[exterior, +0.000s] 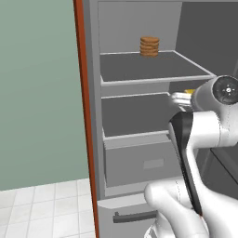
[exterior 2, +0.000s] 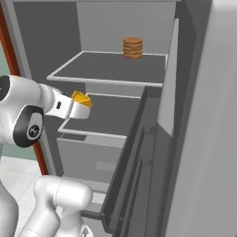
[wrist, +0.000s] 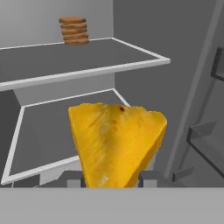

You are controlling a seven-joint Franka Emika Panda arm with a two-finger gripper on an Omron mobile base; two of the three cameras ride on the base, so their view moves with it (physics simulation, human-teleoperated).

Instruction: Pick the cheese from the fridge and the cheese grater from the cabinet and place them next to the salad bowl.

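A: Surfaces and room?

B: The fridge (exterior 2: 115, 28) stands open, grey inside. Upper shelf (exterior: 153, 69) and lower shelf (exterior: 135, 114) both have pale wire-like front edges, with a drawer (exterior: 139, 160) under the lower one. A stack of brown discs (exterior: 149, 46) sits at the back of the upper shelf, toward 12 o'clock in the hand view. Green wall (exterior: 37, 93) and pale floor tiles (exterior: 42, 209) lie at 9 o'clock of the fridge in the left base view, past a reddish-brown edge strip (exterior: 83, 93).

A: Cheese?

B: The cheese (wrist: 118, 142), a yellow-orange wedge, is in the gripper (wrist: 113, 178), the fingers (wrist: 148, 177) pressed on either side of its lower end. In the right base view it is held in the air, out in front of the lower shelf.

A: Edges, open room?

B: The upper shelf's front edge is at 12 o'clock above the wedge. The open door (exterior 2: 194, 115) with its racks is at 3 o'clock. The lower shelf is bare from its front edge to the back wall.
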